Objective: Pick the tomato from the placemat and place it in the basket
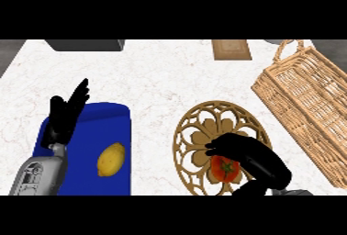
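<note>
We see the left hand point(65, 114) at the left of the frame, fingers straight and pointing up, holding nothing, resting over the left edge of the blue tray point(108, 121). Grey forearm runs down to the lower left corner.

On the tray, lower centre-left of the frame: a lemon point(111, 159), lying alone, well apart from the left hand.

Upper left, at the counter's point(169, 78) far edge: a dark grey block point(85, 45), cut off by the frame.

Right of centre: the placemat, a round wooden openwork piece point(203, 124) with a flower-pattern cutout, lying flat on the counter just beside the tray. The tomato point(224, 168) sits over its lower part, green stem facing up.

Right hand point(247, 153) comes in from the lower right, fingers curled round the tomato's top and right side. We can't tell whether the tomato is touching the openwork piece or held just above it.

Upper centre-right: a small wooden board point(231, 49) at the far edge.

Right side of the frame: a tall wicker basket point(308, 98), tilted diagonally, handle point(290, 48) toward the upper right. Tomato is near it, not in it.
</note>
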